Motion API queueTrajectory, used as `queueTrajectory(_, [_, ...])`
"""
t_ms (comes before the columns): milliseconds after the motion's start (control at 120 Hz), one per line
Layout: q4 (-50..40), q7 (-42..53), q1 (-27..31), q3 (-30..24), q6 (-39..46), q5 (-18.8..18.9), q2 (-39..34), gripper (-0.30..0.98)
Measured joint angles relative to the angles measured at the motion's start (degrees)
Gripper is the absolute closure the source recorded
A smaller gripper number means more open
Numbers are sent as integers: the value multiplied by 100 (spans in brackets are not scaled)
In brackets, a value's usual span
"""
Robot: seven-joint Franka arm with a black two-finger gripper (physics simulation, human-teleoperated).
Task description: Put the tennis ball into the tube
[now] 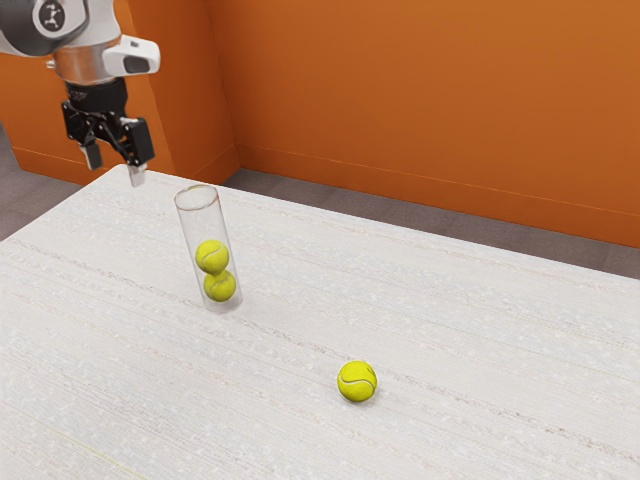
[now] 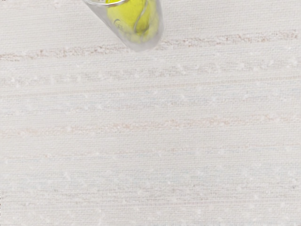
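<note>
Nearest the exterior camera, the loose tennis ball (image 1: 357, 381) rests on the bare table (image 1: 480, 350), well apart from the tube. Nothing touches its sides, so it presents a free grasp from above; being round, it could roll if nudged off-centre.

Beyond it, the clear tube (image 1: 206, 225) stands on its base, mouth upward. That position suits a drop from overhead. The upper ball (image 1: 212, 256) sits on the lower ball (image 1: 220, 286) inside; their weight low down probably steadies the tube, though a knock at the rim could tip it. Space above them appears sufficient for the third.

Farthest of these, the pincer (image 1: 115, 166) hangs raised past the tube, fingers parted, with nothing between them. Its height and empty state are consistent with the approach stage: the loose ball is outside the tube, and the next move calls for a path around or above the rim.
</note>
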Motion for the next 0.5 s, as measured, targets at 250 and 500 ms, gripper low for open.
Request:
queueTrajectory(250, [21, 266, -667, 38, -18, 28, 106, 0])
queueTrajectory(500, [-54, 84, -1776, 67, 739, -751, 1442, 0])
